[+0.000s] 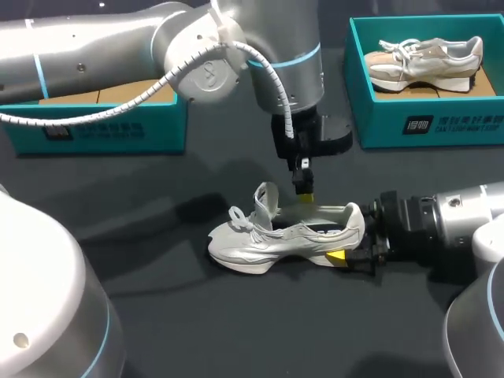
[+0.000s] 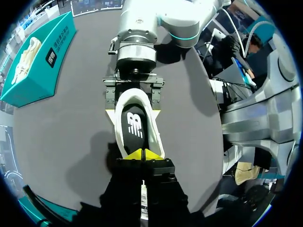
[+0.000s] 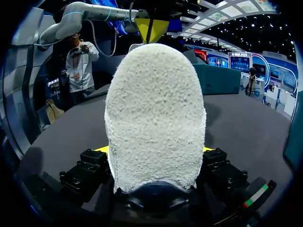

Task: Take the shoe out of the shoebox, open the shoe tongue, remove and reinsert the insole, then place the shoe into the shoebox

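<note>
Right claw (image 3: 155, 150) clamps white shoe (image 1: 276, 236); heel fuzzy, rounded.

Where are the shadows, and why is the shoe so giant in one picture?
Head view: a soft shadow on the table left of the shoe. Left wrist view: a shadow beside the shoe. Right wrist view: the heel, gripped in the right hand, sits right at the camera.

Shoe (image 3: 155, 118) heel rough, fuzzy cloth; table (image 1: 157, 315) matt; shoebox (image 1: 378, 118) smooth card.
</note>
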### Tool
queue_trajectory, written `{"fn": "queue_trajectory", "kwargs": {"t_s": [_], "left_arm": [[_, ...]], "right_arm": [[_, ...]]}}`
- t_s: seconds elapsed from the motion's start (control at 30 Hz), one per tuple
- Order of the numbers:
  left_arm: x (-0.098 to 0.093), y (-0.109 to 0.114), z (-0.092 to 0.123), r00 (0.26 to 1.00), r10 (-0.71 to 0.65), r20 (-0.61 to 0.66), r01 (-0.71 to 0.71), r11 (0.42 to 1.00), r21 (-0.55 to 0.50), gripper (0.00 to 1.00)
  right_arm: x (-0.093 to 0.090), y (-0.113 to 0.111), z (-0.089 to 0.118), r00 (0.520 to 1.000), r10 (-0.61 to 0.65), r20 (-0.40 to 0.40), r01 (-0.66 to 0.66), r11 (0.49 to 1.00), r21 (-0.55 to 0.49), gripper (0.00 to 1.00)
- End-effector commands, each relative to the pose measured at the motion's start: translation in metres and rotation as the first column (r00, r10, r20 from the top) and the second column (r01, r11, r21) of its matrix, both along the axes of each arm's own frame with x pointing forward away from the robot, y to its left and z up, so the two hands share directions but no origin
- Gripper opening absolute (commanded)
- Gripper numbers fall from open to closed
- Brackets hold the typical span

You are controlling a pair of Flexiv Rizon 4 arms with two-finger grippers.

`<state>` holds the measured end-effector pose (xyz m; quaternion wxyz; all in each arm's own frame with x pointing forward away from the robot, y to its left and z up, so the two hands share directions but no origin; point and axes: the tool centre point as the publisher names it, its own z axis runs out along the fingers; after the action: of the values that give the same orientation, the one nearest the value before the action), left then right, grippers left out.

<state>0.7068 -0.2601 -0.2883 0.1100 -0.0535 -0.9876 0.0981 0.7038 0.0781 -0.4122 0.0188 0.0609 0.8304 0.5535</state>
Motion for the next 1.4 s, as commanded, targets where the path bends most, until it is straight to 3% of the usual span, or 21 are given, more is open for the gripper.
{"fn": "queue_trajectory", "kwargs": {"t_s": [0.03,0.3,0.7,1.0,1.27,1.4], "left_arm": [[0.002,-0.014,-0.012,1.000,-0.011,-0.012,0.011,1.000,0.017,0.00],[0.000,-0.022,-0.035,0.999,-0.015,-0.040,0.017,0.998,0.057,0.00],[-0.010,-0.015,-0.065,0.998,-0.021,-0.065,0.028,0.993,0.115,0.00],[-0.033,0.000,-0.074,0.996,-0.046,-0.075,0.056,0.989,0.136,0.00],[-0.038,0.006,-0.085,0.996,-0.059,-0.068,0.067,0.989,0.130,0.00],[-0.041,0.007,-0.091,0.997,-0.068,-0.047,0.073,0.988,0.134,0.27]], "right_arm": [[0.000,0.000,0.000,1.000,0.000,-0.001,0.000,1.000,-0.004,0.00],[0.000,0.000,0.000,1.000,0.000,-0.001,0.000,1.000,-0.004,0.00],[0.000,0.000,0.000,1.000,0.000,-0.001,0.000,1.000,-0.004,0.00],[0.000,0.000,0.000,1.000,0.000,-0.001,0.000,1.000,-0.004,0.00],[0.000,0.000,0.000,1.000,0.000,-0.001,0.000,1.000,-0.004,0.00],[0.000,0.000,0.000,1.000,0.000,-0.001,0.000,1.000,-0.004,0.00]]}}
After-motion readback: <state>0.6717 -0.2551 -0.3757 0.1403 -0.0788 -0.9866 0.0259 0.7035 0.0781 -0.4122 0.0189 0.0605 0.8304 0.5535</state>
